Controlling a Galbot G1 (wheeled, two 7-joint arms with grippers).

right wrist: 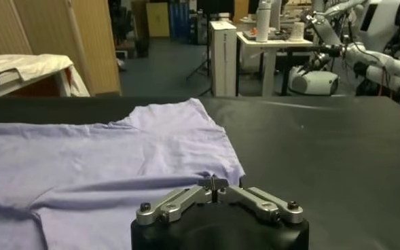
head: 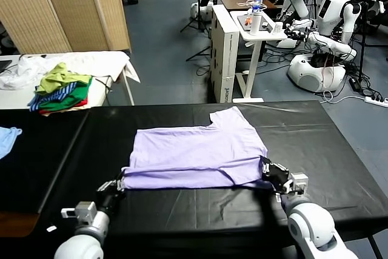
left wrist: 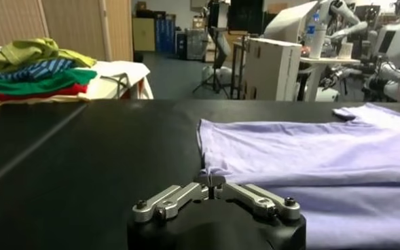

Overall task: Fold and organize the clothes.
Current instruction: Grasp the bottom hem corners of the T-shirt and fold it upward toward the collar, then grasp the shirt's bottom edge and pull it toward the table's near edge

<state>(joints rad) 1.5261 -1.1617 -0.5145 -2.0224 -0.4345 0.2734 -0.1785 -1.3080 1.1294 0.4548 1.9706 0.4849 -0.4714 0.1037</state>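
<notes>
Right now both pinchers, the left gripper point(head: 117, 181) and right gripper point(head: 271, 173), squeeze the near corners of the thin pale purple T-shirt point(head: 197, 153) lying flat on the black table point(head: 339, 168), and soft cloth could slip out.

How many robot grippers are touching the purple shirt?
2. The left gripper pinches the near left corner of the pale lavender thin-fabric T-shirt on the black table; the right gripper pinches its near right corner.
</notes>
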